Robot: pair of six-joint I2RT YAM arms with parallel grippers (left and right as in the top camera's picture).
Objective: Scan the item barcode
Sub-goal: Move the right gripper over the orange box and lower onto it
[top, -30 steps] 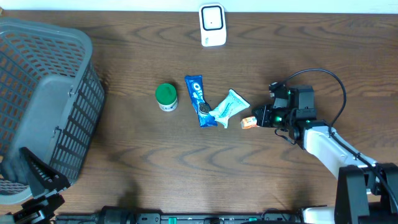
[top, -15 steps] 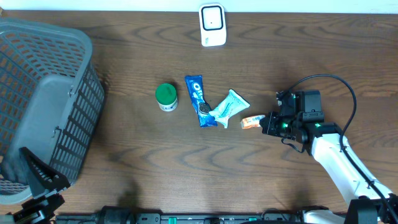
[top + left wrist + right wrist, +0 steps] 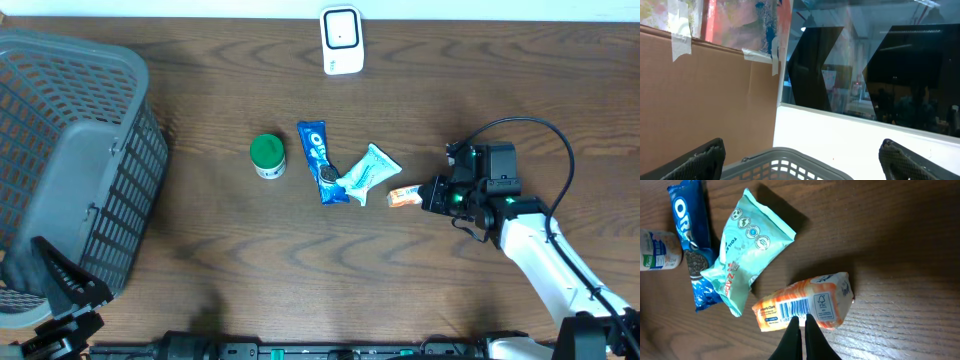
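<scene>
Right tool (image 3: 802,324), shut and empty, has its tips at the near edge of the orange packet (image 3: 790,306), which lies crosswise just ahead; this arm is nearer.

— What's lying on the wooden table (image 3: 230,260)?
— A grey mesh basket (image 3: 135,180) at the left edge. Mid-table stands a green-lidded tub (image 3: 267,155), near it a blue cookie pack (image 3: 320,160), whose lower end touches a mint-green pouch (image 3: 368,172)

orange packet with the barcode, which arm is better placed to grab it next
Right. The right gripper, shut, has its tips at the edge of the orange packet, barcode facing its camera. The left gripper, open, is off by the basket, far from it.
</scene>
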